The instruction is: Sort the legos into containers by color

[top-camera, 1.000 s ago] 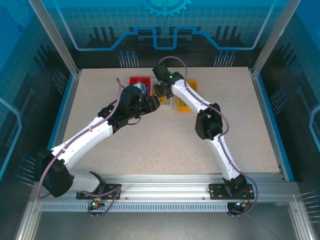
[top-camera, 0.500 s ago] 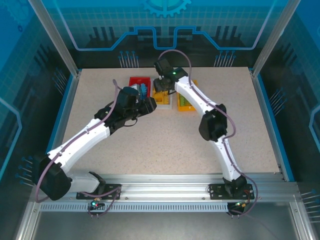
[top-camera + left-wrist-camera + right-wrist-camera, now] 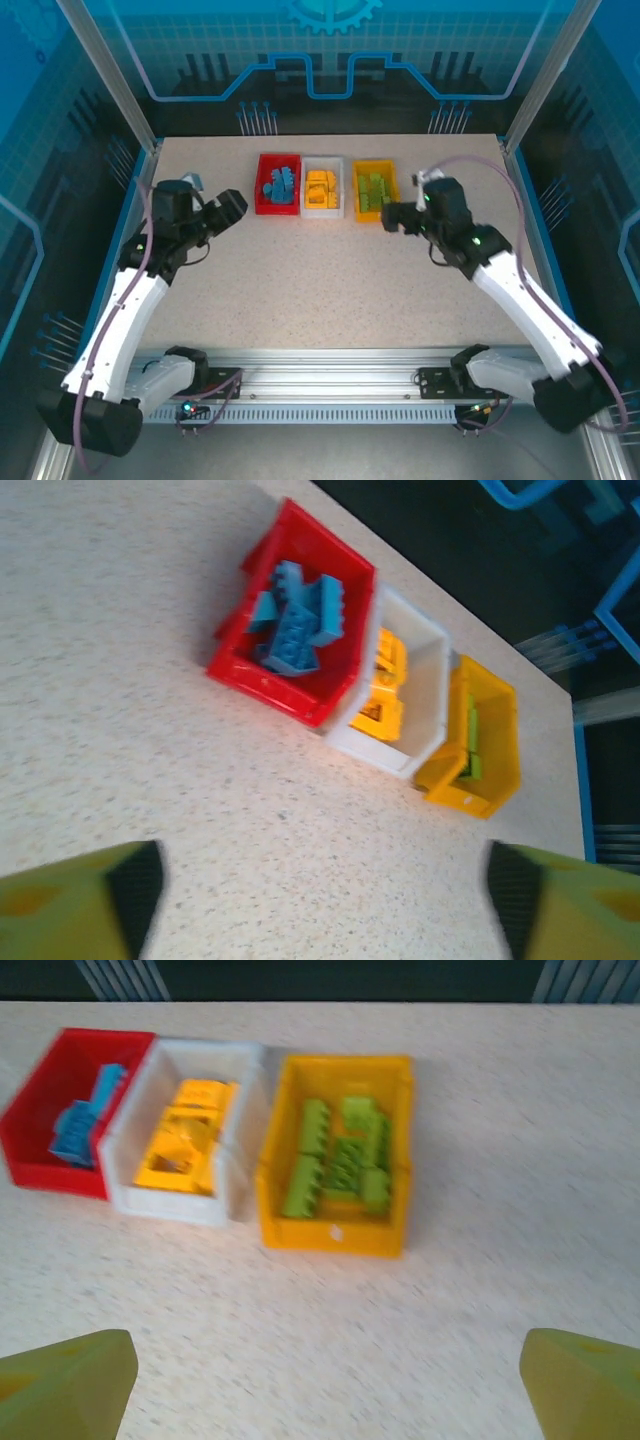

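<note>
Both pincers are released: left gripper point(image 3: 325, 885) and right gripper point(image 3: 325, 1360) have fingers spread wide w/ nothing btwn them. The legos look sorted: blue bricks point(image 3: 295, 625) in the red bin point(image 3: 55, 1175), yellow-orange bricks point(image 3: 185, 1140) in the white bin point(image 3: 170, 1205), green bricks point(image 3: 340, 1155) in the yellow bin point(image 3: 335, 1235). Every brick you can see lies in a bin, so the job is prob. done. What's left to go wrong is a knock. The bins stand in a row on the table point(image 3: 330, 290), red and white touching, yellow a small gap away, and look light, so if you clip one w/ a finger or forearm it likely shoves its neighbours. In the top view the right gripper hangs just beside the yellow bin's near corner, but a swing to the left would pass well above it. The blue pile is heaped and tilted, so a jolt could tip a brick into the white bin, mixing colours. Move arms away from the row, not across it.
</note>
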